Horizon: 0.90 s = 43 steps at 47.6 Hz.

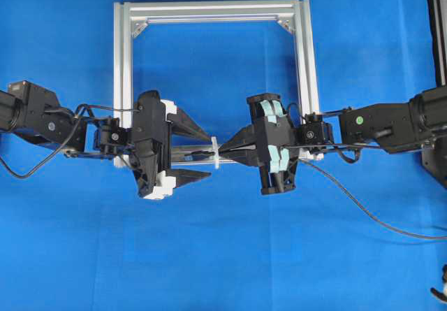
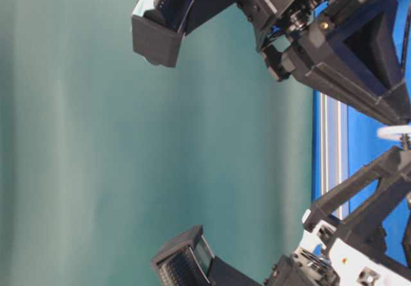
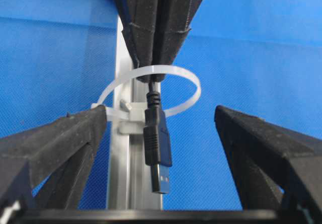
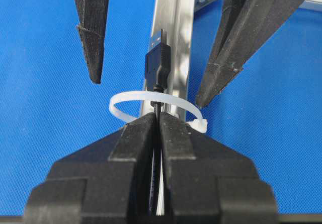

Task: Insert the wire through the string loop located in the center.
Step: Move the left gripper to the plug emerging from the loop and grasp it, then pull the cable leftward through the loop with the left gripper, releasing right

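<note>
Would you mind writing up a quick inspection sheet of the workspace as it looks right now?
Surface: blue cloth, smooth.
Job's things: wire plug already poking through the string loop, which stands on the aluminium frame.
Clutter: nothing seen.
Grippers: right gripper shut on the wire just behind the loop; left gripper open, fingers either side of the plug, not touching.
Cables: wire trails off right across the cloth; arm cable loops on the left.
Surroundings: plain backdrop in the table-level view.

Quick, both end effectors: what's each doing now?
Left end effector: open, holding nothing.
Right end effector: closed on the wire, plug through the string loop.
</note>
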Motion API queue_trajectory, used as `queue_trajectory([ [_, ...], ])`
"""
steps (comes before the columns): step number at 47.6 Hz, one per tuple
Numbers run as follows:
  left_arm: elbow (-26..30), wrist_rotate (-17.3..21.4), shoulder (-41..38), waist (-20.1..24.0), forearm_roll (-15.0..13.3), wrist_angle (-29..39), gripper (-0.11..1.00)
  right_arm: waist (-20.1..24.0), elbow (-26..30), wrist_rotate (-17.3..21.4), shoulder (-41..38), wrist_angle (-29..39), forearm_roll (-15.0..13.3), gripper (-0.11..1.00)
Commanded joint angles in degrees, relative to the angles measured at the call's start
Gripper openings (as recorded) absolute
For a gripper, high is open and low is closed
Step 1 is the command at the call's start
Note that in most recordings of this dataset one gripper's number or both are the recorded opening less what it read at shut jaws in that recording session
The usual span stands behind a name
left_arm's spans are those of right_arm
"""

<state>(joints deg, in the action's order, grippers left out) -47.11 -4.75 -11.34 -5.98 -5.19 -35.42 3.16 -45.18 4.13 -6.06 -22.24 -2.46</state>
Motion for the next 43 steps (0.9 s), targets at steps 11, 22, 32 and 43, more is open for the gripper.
queue_trajectory([
  [11,0.4,-0.2,1.0,-0.1,0.1,1.5,0.82,0.2,0.6,0.0,0.8,-0.6,0.1,-0.02],
  [22,0.4,-0.1,1.1,0.9,0.1,2.4,0.18,0.3,0.6,0.0,0.8,-0.6,0.1,-0.02],
  [32,0.7,-0.1,1.1,1.0,0.1,2.3,0.07,0.4,0.7,0.2,0.8,-0.6,0.1,-0.02],
  [43,0.5,-0.1,1.1,1.0,0.1,2.4,0.07,0.4,0.8,0.3,0.7,-0.7,0.1,-0.02],
])
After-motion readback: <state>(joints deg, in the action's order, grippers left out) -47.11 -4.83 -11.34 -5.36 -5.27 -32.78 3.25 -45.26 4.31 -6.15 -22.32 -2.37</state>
